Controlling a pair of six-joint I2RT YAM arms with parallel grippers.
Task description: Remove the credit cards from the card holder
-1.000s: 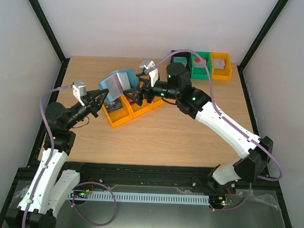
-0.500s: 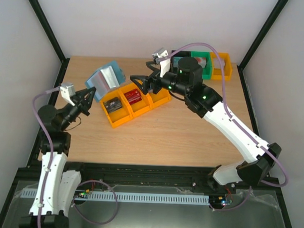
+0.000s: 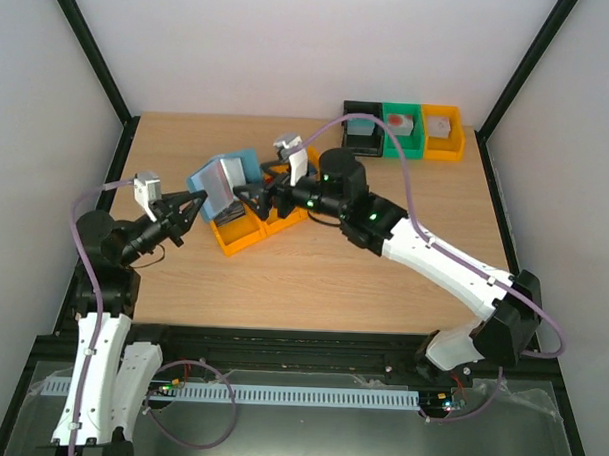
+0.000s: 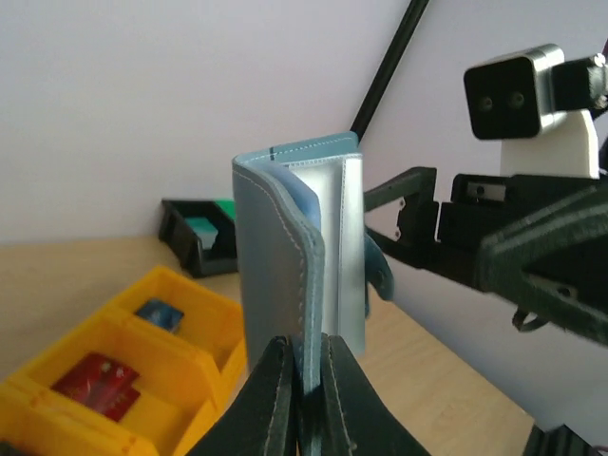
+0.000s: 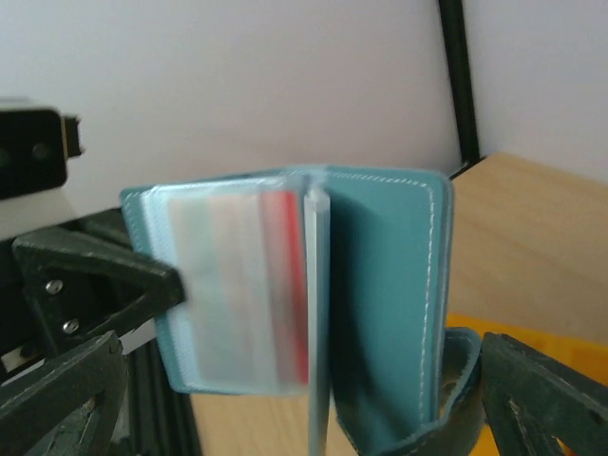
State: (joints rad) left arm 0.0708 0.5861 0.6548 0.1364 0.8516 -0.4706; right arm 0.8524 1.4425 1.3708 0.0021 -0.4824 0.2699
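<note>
Left gripper (image 4: 302, 404) clenched on the bottom edge of the blue card holder (image 4: 280, 256), held upright and open, with a blurred red-edged card (image 5: 285, 285) in its clear sleeve; right gripper (image 5: 304, 399) spread wide, grasping nothing, just before the holder; at the holder's 7 o'clock, a yellow tray (image 4: 204, 323) holds loose cards: dark, red and blue.

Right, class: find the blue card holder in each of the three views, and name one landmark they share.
Top external: the card holder is left of centre, by the yellow tray's left end.
Left wrist: centre, upright, bottom edge pinched in the left hand; tray lower left.
Right wrist: centre, opened out; tray at the lower right edge.
Shared landmark: the yellow tray.
</note>
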